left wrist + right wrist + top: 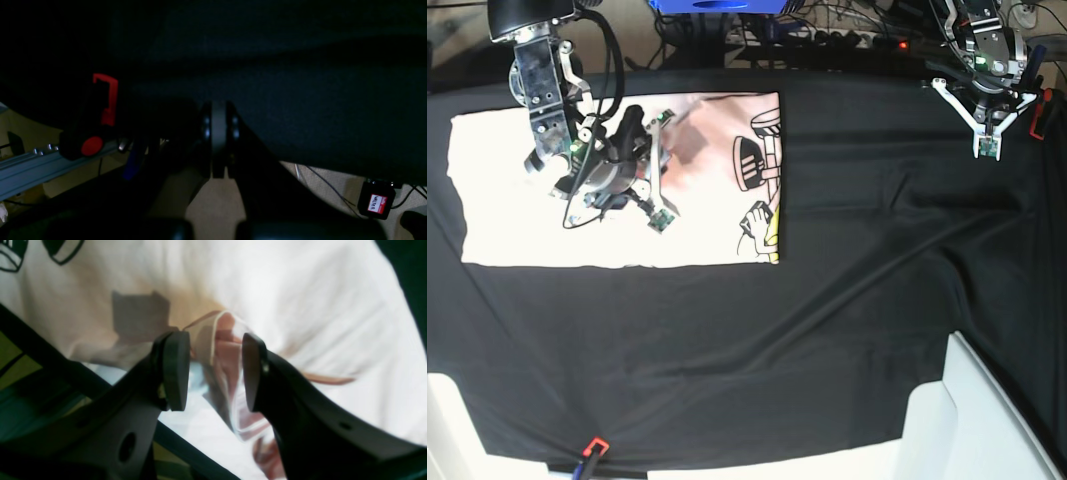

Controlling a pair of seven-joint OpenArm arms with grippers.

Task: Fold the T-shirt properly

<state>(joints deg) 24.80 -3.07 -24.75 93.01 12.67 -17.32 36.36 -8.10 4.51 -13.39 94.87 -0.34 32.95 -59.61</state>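
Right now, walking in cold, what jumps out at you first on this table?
The pale pink T-shirt, folded into a rectangle on the black table cloth at the base view's left, with a black-and-yellow cartoon print along its right edge. Over it hangs the right gripper, jaws apart around a raised pinch of the fabric. The left gripper is parked shut at the far right, away from the shirt.

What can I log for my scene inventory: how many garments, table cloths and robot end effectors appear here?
T-shirt: 1
Black table cloth: 1
End effectors: 2, the left end effector and the right end effector
Total: 4
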